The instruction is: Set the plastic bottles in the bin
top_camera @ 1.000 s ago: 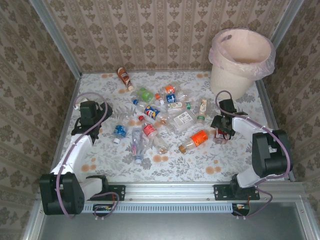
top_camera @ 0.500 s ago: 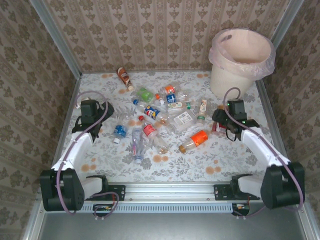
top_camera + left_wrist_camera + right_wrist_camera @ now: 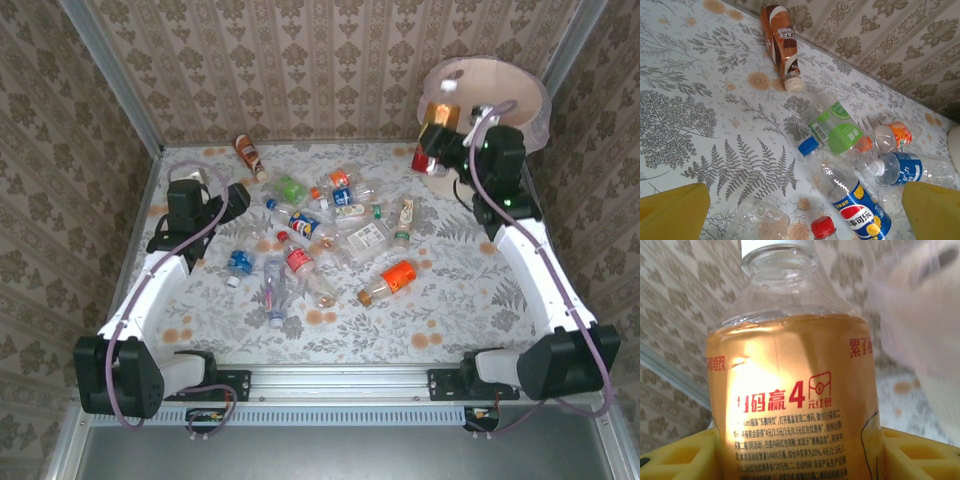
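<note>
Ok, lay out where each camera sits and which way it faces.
Top external: above and behind the bases, looking down on the table, both arms and the bin.
Left wrist: on the left arm, facing the far wall over scattered bottles; its yellow fingertips show, apart.
Right wrist: on the right arm, facing a wall; its end effector grips an orange-labelled bottle.
Shared: top and left wrist both show the brown bottle.

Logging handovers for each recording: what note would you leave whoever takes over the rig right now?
Right pincer: shut on an orange-labelled bottle, raised by the bin.
Left pincer: open, empty, over the table on its left side, near the pile.
Other bottles: lying loose mid-table, one brown one at the far edge.
Done: one bottle lifted. Left: drop it in, then clear the rest.
</note>
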Controlling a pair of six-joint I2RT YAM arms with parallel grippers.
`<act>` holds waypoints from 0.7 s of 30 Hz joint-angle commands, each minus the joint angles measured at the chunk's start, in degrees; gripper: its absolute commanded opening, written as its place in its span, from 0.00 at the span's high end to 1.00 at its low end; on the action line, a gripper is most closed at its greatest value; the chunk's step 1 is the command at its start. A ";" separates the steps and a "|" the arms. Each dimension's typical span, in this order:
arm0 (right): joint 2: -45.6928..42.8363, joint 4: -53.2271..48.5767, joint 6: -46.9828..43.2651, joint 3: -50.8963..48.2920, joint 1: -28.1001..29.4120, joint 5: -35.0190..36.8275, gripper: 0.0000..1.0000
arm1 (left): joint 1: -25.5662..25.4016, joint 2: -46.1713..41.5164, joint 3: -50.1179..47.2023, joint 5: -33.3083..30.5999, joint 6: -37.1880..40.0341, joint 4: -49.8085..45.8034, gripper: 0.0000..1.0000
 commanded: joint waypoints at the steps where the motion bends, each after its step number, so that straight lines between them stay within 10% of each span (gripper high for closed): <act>1: 5.05 1.88 -3.38 7.70 -2.14 3.99 0.47 | -0.29 0.22 0.57 0.24 1.22 -1.78 0.00; 21: 35.82 -11.32 -11.94 42.80 -7.59 16.10 0.41 | -0.74 -0.10 -0.84 -0.41 0.79 -2.13 0.00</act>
